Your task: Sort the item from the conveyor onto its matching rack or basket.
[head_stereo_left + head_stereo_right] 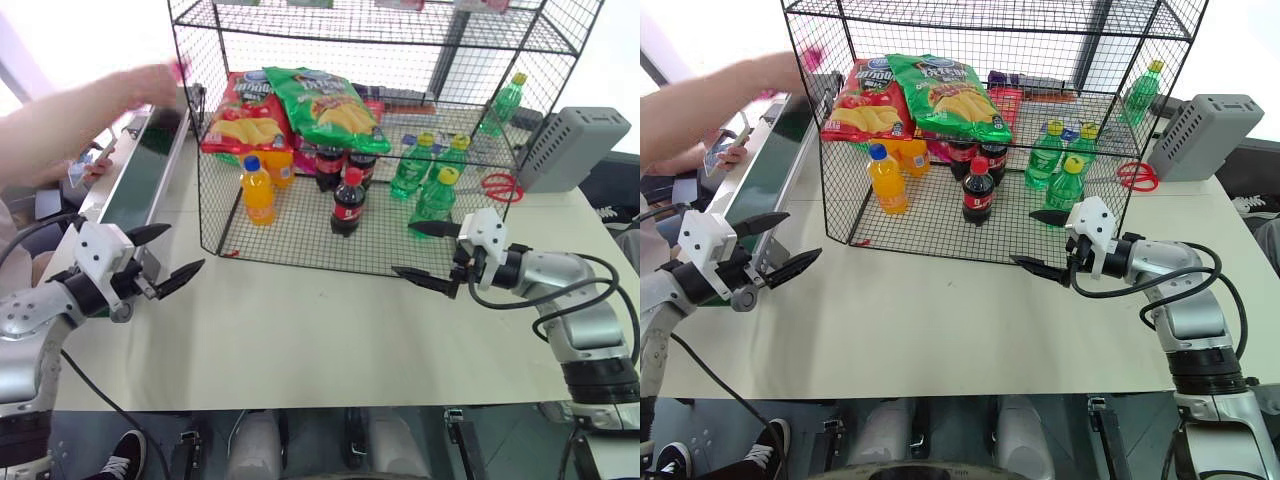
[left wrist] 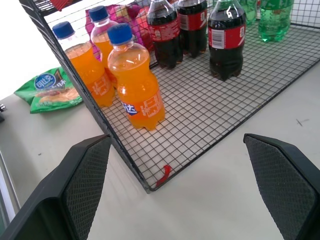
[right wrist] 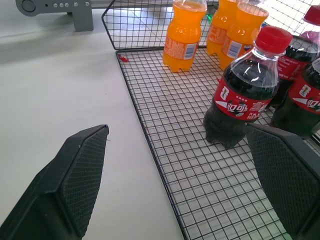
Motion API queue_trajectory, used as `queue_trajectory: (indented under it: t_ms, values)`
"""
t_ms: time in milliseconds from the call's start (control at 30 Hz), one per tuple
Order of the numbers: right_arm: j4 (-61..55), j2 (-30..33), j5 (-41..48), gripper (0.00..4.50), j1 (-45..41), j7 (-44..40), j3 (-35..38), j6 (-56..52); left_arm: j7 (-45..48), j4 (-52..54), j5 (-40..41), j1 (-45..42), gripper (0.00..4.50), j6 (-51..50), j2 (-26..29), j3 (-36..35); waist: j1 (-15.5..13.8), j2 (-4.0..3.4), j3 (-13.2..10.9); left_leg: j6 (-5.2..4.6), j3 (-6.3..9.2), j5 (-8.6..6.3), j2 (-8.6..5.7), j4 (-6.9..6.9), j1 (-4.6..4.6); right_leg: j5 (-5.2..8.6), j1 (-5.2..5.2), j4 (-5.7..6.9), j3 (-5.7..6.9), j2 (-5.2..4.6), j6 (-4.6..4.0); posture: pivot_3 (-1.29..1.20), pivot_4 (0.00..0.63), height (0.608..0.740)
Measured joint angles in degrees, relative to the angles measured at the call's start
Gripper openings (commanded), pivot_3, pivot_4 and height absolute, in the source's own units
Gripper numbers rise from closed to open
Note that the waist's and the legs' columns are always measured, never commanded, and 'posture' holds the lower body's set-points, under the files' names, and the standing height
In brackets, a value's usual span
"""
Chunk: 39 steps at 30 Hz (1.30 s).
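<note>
black wire mesh stands in front of me: a tall, wide black wire-mesh shelving rack (image 1: 290, 238) on a pale tabletop (image 1: 300, 330). my left gripper (image 1: 185, 247) hangs over the table near the rack's left front corner with its two black fingers spread wide and nothing between them. my right gripper (image 1: 403, 248) hangs by the rack's right front edge, its jaws just as wide apart and empty. on the rack's bottom tier stand orange soda bottles with blue caps (image 1: 257, 190), dark cola bottles with red caps (image 1: 348, 200) and green soda bottles with yellow caps (image 1: 432, 195). a red crisp bag (image 1: 245, 115) and a green crisp bag (image 1: 325, 105) lie on the tier above, side by side. to my left the long narrow dark-green conveyor belt in its grey metal frame (image 1: 140, 175) runs away from me beside the rack. a person's arm (image 1: 70, 120) reaches across its far end, and at the blurred hand shows a small patch of magenta-pink (image 1: 180, 68); whether that is the big pink crisp bag i cannot tell. in my left wrist view some magenta packaging (image 2: 122, 12) shows behind the orange bottles, too hidden to identify. a grey ribbed box (image 1: 570, 150) sits to the right of the rack.
</note>
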<state>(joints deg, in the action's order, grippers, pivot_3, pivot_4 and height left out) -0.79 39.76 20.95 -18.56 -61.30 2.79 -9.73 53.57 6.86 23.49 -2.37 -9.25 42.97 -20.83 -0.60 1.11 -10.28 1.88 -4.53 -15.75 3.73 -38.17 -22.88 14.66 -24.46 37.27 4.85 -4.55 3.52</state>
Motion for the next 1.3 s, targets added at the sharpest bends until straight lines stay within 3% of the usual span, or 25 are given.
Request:
queue_trajectory:
  t_ms: [633, 900, 1133, 1300]
  values:
    - [0.03, -0.55, 0.54, 4.49, -1.44, -1.54, -0.56, -0.18, 2.19, 0.02, 0.42, 3.69, 4.5, 2.57, 0.61, -0.88, 0.04, 0.0, 0.0, 0.0, 0.0, 0.0, 0.01, 0.0, 0.0, 0.0, 0.0, 0.0, 0.0, 0.0, 0.0, 0.0, 0.15, 0.74]
    - [-1.63, -2.68, 3.68, 4.49, -1.67, -2.48, -2.68, -6.32, 0.36, -0.39, -0.96, 5.31, 4.5, 6.24, 0.67, -2.69, 0.05, -0.01, 0.0, 0.0, 0.0, 0.0, 0.02, 0.0, 0.0, 0.0, -0.01, 0.01, 0.0, 0.0, 0.0, 0.0, 0.15, 0.74]
    - [-4.76, -7.65, 6.63, 4.49, -3.1, -2.47, -6.78, -11.14, -5.24, -4.95, -8.22, 7.4, 4.5, 16.6, 1.48, -7.31, 0.32, -0.01, 0.0, 0.0, -0.02, 0.0, 0.03, 0.02, 0.0, -0.01, -0.02, 0.02, 0.0, -0.02, -0.02, 0.0, 0.15, 0.74]
    - [-4.52, -9.76, 5.44, 4.49, -4.61, -2.17, -8.96, -10.56, -8.32, -7.61, -15.34, 13.95, 4.5, 26.26, 3.69, -11.96, 0.41, -0.01, 0.0, 0.0, -0.02, -0.01, 0.05, 0.04, 0.0, 0.0, -0.05, 0.02, 0.02, -0.01, -0.03, 0.0, 0.15, 0.74]
